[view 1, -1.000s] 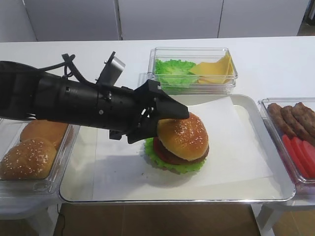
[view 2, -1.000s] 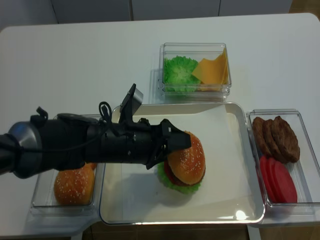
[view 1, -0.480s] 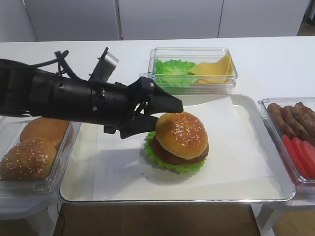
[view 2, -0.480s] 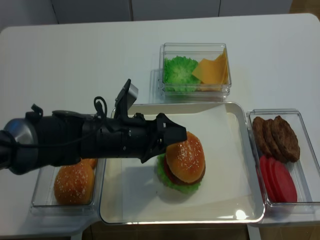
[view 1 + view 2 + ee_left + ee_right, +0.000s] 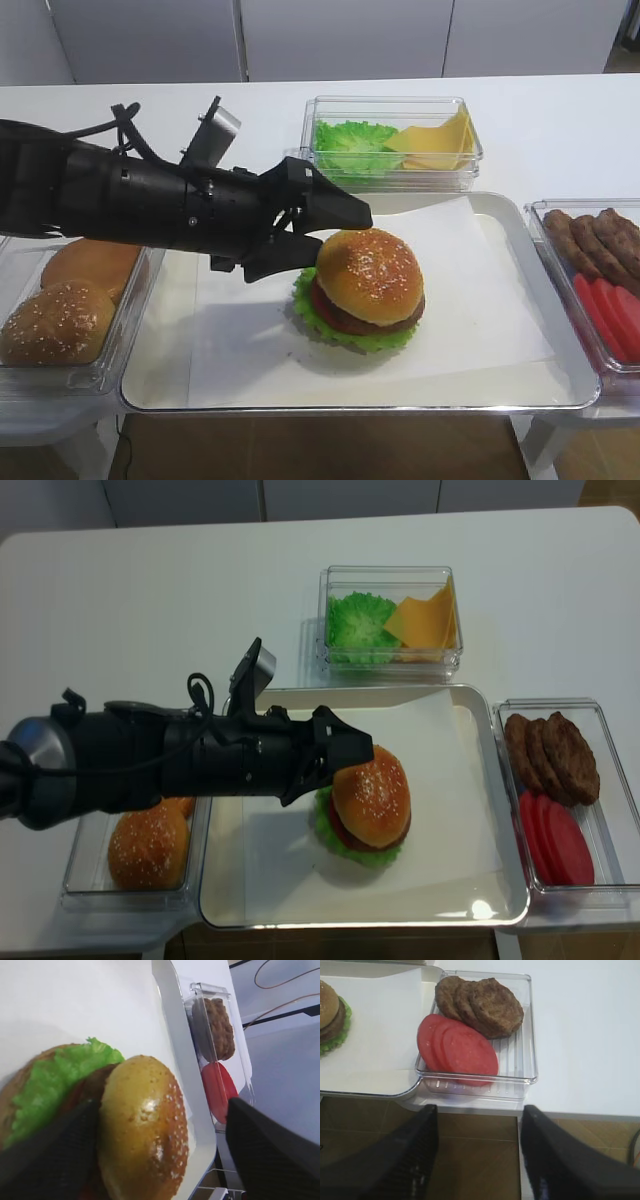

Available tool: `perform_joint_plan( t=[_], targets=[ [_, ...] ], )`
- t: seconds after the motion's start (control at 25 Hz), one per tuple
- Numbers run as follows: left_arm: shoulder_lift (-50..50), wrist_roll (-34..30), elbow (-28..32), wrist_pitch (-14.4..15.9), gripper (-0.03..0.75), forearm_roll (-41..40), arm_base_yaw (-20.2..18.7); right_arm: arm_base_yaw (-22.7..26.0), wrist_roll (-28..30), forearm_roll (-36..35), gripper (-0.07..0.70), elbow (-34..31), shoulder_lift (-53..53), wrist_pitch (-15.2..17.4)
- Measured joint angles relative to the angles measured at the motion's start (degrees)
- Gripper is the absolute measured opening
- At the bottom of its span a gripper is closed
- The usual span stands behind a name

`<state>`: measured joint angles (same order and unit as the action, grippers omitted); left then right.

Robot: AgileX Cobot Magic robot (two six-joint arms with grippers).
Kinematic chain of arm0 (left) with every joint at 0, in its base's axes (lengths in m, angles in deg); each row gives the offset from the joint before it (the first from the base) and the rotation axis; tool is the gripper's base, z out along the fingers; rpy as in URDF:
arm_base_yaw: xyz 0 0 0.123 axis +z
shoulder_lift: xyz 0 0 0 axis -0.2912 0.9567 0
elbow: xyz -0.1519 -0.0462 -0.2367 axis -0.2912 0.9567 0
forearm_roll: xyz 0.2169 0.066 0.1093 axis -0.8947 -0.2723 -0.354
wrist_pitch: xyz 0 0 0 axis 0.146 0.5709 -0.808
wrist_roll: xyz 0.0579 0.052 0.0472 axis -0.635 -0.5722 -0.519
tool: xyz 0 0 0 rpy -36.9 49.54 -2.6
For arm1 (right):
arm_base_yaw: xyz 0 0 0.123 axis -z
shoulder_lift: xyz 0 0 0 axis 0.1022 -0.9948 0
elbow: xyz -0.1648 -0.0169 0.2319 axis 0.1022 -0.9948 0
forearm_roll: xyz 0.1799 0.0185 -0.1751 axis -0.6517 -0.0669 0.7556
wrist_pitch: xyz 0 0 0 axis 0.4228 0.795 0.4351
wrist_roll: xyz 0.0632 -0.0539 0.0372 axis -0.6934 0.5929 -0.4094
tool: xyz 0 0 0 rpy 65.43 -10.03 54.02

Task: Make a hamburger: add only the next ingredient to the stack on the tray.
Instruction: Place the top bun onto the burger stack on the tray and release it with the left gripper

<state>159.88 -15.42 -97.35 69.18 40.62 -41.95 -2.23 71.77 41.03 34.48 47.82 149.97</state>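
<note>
Both jaws of your left gripper (image 5: 318,232) are standing apart, gripping nothing, just beside the sesame bun top (image 5: 370,276), which is sitting on the stack (image 5: 352,322) on the tray (image 5: 560,330); your right gripper (image 5: 477,1155) is hanging open too.

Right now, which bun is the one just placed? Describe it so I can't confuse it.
Find the silver tray lined with white paper. On its burger stack sits the sesame bun top, at the open left gripper. The other buns lie in the left-hand clear container.
</note>
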Motion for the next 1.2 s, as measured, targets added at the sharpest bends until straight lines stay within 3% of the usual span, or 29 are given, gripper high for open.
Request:
perform_joint_plan(
  t=[0.24,0.44,0.92,1.2],
  targets=[
    [0.0,0.5,0.0,1.9,0.583,0.0,0.0,0.0,-0.1,0.0,0.404,0.0,0.0,0.0],
    [0.0,0.7,0.0,1.7,0.583,-0.7,0.0,0.0,-0.1,0.0,0.404,0.0,0.0,0.0],
    [0.0,0.1,0.0,-4.7,0.583,-0.7,0.0,0.0,-0.1,0.0,0.404,0.0,0.0,0.0],
    [-5.9,-1.4,0.0,-12.2,0.582,-2.5,0.1,0.0,-0.1,0.0,0.404,0.0,0.0,0.0]
  ],
)
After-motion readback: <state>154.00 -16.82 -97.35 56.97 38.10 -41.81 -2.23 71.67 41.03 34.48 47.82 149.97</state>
